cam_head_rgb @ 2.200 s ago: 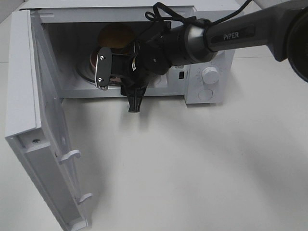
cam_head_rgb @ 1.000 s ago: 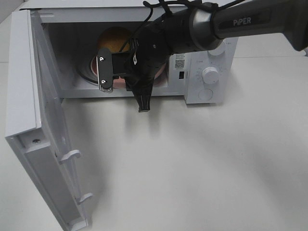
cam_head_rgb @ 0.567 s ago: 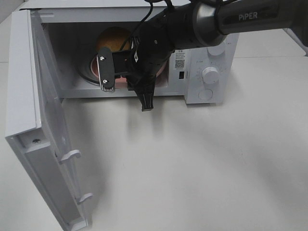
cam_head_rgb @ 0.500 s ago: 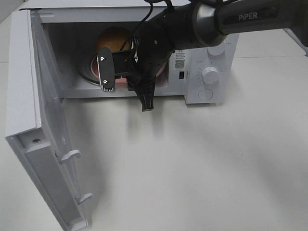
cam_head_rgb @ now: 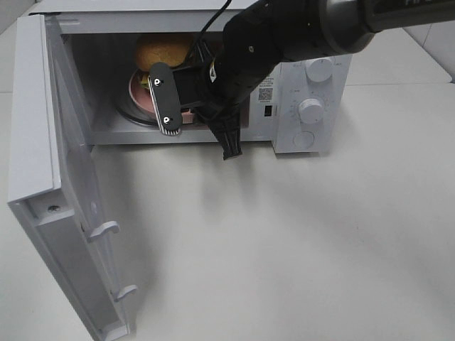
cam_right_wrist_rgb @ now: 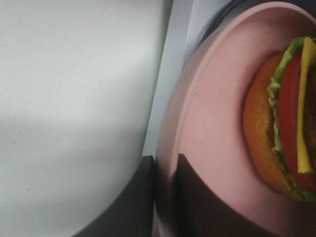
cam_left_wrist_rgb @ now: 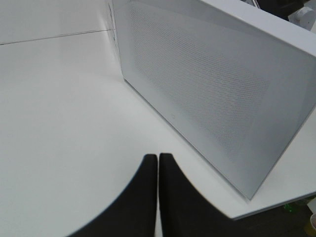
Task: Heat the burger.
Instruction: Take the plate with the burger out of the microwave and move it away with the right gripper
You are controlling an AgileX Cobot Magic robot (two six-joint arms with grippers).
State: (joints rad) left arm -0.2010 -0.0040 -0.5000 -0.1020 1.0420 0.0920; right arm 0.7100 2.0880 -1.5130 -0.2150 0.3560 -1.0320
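The burger (cam_head_rgb: 162, 51) (cam_right_wrist_rgb: 286, 118), with its golden bun, cheese, tomato and lettuce, sits on a round pink plate (cam_head_rgb: 136, 91) (cam_right_wrist_rgb: 217, 113) inside the open microwave (cam_head_rgb: 313, 78). My right gripper (cam_head_rgb: 179, 114) (cam_right_wrist_rgb: 165, 192) reaches in through the opening from the right. It is shut on the near rim of the plate, one finger above the rim and one below. The arm hides the right half of the cavity. My left gripper (cam_left_wrist_rgb: 158, 170) is shut and empty, well above the table beside the outer face of the microwave door (cam_left_wrist_rgb: 212, 98).
The microwave door (cam_head_rgb: 43, 177) stands swung wide open at the left, reaching toward the front of the table. Two knobs (cam_head_rgb: 311, 110) are on the control panel at the right. White tabletop (cam_head_rgb: 284, 241) spreads in front.
My right arm has shifted up and to the right. The plate and burger are still in the microwave, with the gripper now shut on the rim.
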